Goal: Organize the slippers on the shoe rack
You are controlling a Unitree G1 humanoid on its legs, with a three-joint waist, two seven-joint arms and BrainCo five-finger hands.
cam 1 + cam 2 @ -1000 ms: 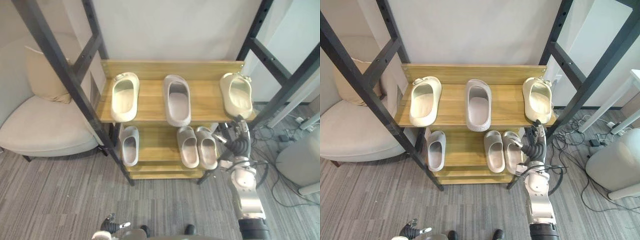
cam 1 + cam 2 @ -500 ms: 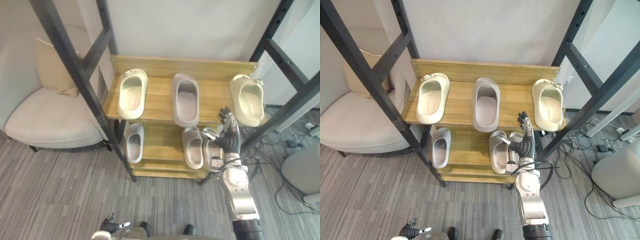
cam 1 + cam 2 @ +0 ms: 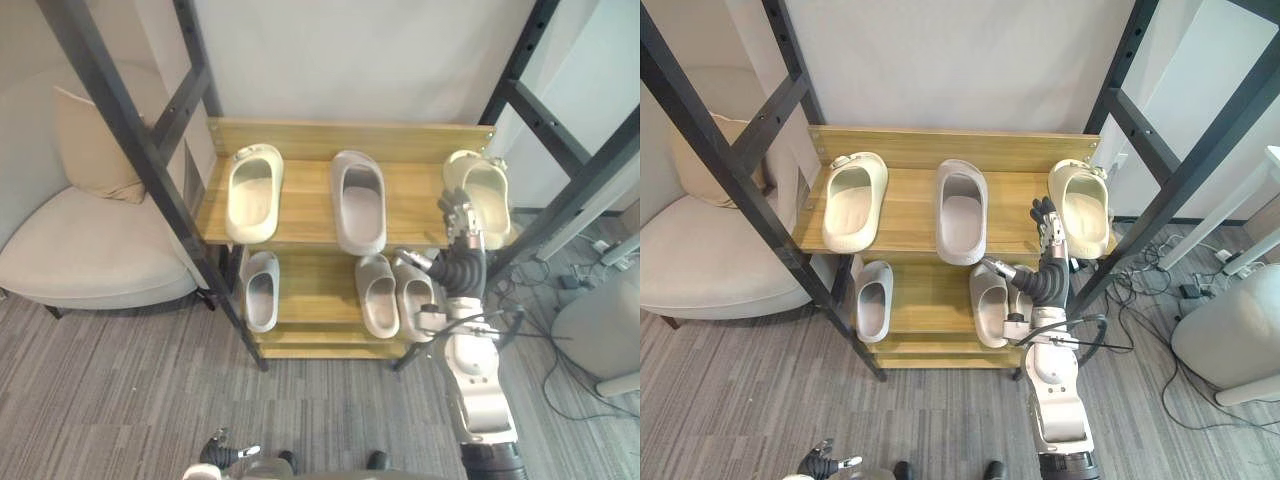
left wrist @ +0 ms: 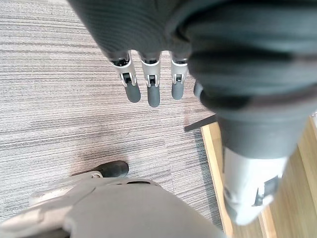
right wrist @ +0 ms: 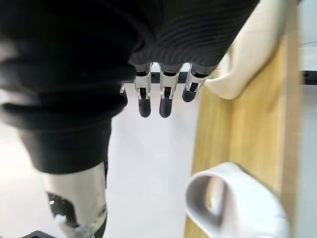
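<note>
The right robot hand point(image 3: 1048, 245) was raised, fingers straight and released, holding nothing, just beside the cream foam slipper point(image 3: 487, 192) at the right end of the wooden shoe rack point(image 3: 305, 208)'s top shelf. A matching cream slipper point(image 3: 253, 190) lay at the left end, with a grey foam slipper point(image 3: 358, 200) between them. The robot seemed to be reaching; next, I judged, its fingers needed to close on the right slipper's near edge. The left robot hand point(image 4: 150, 84) hung open above the grey striped carpet point(image 4: 49, 99).

Bare shelf point(image 3: 305, 205) between slippers point(image 3: 358, 200), black post point(image 3: 1170, 192) beside right hand point(image 3: 462, 242)
</note>
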